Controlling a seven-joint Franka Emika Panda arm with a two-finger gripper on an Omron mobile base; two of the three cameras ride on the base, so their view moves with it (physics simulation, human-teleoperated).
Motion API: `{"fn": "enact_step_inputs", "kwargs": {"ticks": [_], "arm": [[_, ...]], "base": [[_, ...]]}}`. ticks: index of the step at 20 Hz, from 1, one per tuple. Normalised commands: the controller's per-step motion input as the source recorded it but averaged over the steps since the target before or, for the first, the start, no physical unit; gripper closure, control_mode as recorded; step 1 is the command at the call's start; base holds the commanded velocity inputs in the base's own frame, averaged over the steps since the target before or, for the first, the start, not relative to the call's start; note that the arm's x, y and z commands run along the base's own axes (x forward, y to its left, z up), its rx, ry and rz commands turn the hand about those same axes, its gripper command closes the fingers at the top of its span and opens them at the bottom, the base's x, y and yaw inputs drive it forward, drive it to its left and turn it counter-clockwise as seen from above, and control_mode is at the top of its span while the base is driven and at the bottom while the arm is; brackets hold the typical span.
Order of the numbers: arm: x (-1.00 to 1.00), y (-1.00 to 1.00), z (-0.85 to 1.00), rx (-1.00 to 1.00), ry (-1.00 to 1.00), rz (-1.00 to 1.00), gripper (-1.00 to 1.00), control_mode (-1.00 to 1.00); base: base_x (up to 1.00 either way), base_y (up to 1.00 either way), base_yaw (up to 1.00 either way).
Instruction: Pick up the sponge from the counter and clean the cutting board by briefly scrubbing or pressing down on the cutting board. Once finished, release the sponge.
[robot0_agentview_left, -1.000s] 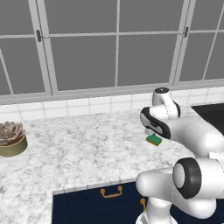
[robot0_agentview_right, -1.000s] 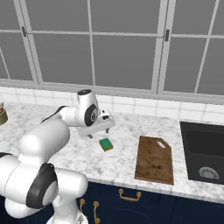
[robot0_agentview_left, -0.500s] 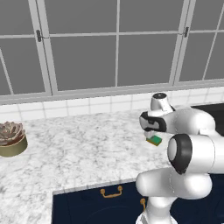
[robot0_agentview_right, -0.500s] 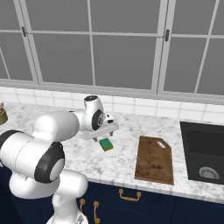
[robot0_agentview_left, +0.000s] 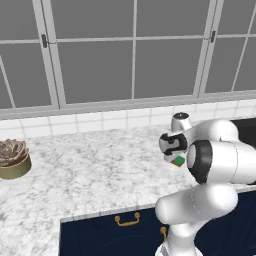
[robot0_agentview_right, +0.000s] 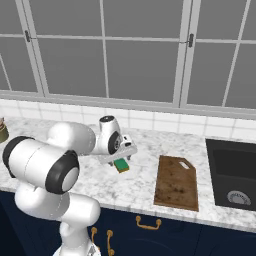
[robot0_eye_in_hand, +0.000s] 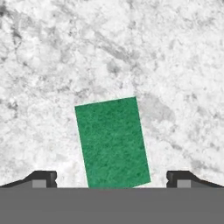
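- Sponge (robot0_eye_in_hand: 113, 142) lies flat on the counter (robot0_eye_in_hand: 175, 65), green face up, in the lower middle of the hand view; its edges sit slightly skewed against the frame, lower end tipped toward the right.
- In the right base view the sponge (robot0_agentview_right: 121, 165) is at centre frame, just under the hand; in the left base view it (robot0_agentview_left: 177, 160) peeks out at centre right, partly hidden by the wrist.
- Gripper (robot0_eye_in_hand: 112, 178) hangs over the sponge, jaws spread wide and holding nothing; one fingertip (robot0_eye_in_hand: 43, 177) at lower left, the other at lower right, sponge between them with bare marble showing on both sides.
- Risk, my read: the skew means the fingers may close on corners rather than flat sides, so the sponge could twist or squirt out.
- Risk: the sponge is thin; closing too high would pinch only the top layer or miss, and coming down too hard would ram the tips into the counter.
- Cutting board (robot0_agentview_right: 176, 181) lies well apart, right of centre in the right base view, close to the front edge of the counter (robot0_agentview_right: 150, 145).
- Risk: a weak hold could drop the sponge on the way across, short of the board.
- Sink (robot0_agentview_right: 235, 172) sits at the far right beyond the board; overshooting would carry the sponge toward it.
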Motion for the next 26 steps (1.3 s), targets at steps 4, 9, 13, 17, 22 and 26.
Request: {"fn": "enact_step_inputs", "kwargs": {"ticks": [4, 9, 13, 17, 22, 26], "arm": [[0.19, 0.0, -0.19, 0.0, 0.0, 0.0, -1.0, -1.0], [0.12, -0.01, -0.24, 0.0, 0.0, 0.0, -1.0, -1.0], [0.02, -0.02, -0.23, 0.0, 0.0, 0.0, -1.0, -1.0], [0.0, -0.01, -0.21, 0.0, 0.0, 0.0, -1.0, -1.0], [0.18, -0.13, -0.07, 0.0, 0.0, 0.0, -1.0, -1.0], [0.05, -0.01, -0.32, 0.0, 0.0, 0.02, 1.0, -1.0]], "base": [[0.0, 0.0, 0.0], [0.0, 0.0, 0.0], [0.0, 0.0, 0.0], [0.0, 0.0, 0.0], [0.0, 0.0, 0.0], [0.0, 0.0, 0.0]]}}
